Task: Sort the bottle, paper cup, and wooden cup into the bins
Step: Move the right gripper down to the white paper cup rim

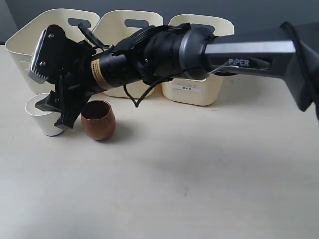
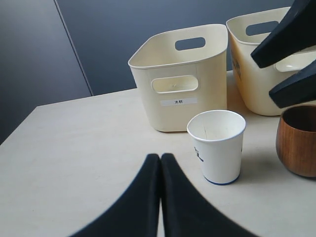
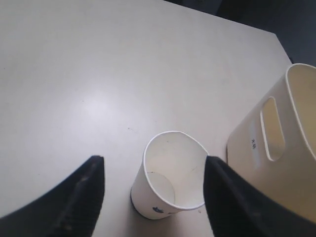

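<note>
1. Hovering over the paper cup (image 3: pixel 173 177), my right gripper (image 3: pixel 154 165) has its fingers (image 3: pixel 84 197) spread wide, one on each side of the rim and apparently clear of it.
2. The cup stands upright on the table (image 1: pixel 199 174), just in front of the leftmost of the bins (image 1: pixel 20 47), with the wooden cup (image 1: pixel 98 119) close beside it.
3. I judge it light, thin-walled and easily crushed, so I'd squeeze gently across the walls just under the stiffer rolled rim.
4. My left gripper (image 2: pixel 160 160) has its fingers pressed together, holding nothing.
</note>
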Robot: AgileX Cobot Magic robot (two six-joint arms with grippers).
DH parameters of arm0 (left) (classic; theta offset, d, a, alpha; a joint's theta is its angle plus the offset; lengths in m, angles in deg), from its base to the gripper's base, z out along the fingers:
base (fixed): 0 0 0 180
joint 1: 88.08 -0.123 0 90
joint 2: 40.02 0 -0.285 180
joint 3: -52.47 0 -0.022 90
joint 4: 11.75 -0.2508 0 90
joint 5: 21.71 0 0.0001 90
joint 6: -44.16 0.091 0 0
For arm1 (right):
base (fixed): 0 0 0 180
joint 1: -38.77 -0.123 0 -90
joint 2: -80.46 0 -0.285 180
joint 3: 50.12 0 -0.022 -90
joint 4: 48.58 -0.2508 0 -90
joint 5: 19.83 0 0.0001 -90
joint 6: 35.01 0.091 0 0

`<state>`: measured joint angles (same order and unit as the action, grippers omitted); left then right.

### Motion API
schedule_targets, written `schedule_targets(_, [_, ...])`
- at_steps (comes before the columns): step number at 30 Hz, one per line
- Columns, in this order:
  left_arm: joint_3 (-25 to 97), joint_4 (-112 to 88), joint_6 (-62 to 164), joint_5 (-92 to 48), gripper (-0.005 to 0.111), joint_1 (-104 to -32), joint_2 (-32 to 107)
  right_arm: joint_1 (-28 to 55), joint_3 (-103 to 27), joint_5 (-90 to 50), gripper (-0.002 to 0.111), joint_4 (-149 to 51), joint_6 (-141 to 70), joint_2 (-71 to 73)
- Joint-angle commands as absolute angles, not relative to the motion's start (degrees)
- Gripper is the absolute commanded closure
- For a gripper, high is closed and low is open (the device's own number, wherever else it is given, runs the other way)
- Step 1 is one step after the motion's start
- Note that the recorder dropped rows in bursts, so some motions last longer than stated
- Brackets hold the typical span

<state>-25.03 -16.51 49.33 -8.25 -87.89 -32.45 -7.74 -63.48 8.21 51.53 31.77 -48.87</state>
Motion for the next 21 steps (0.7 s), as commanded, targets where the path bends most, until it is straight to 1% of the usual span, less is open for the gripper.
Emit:
schedule_targets(1, [-24.7,-16.4,49.3,-8.4,0.107,-87.9,-32.2,-7.8,-66.5,8.0,0.051,51.4,31.3,-52.0])
schedule_targets(11, [-24.7,-16.4,49.3,-8.4,0.107,-87.9,-32.2,-7.9,-72.2,8.0,0.051,51.4,31.1,-57.8])
schedule_targets(21, [-24.7,-16.4,49.3,-8.4,0.107,-87.9,-32.2,-8.1,-73.5,8.1,0.052,51.4,31.1,-59.1])
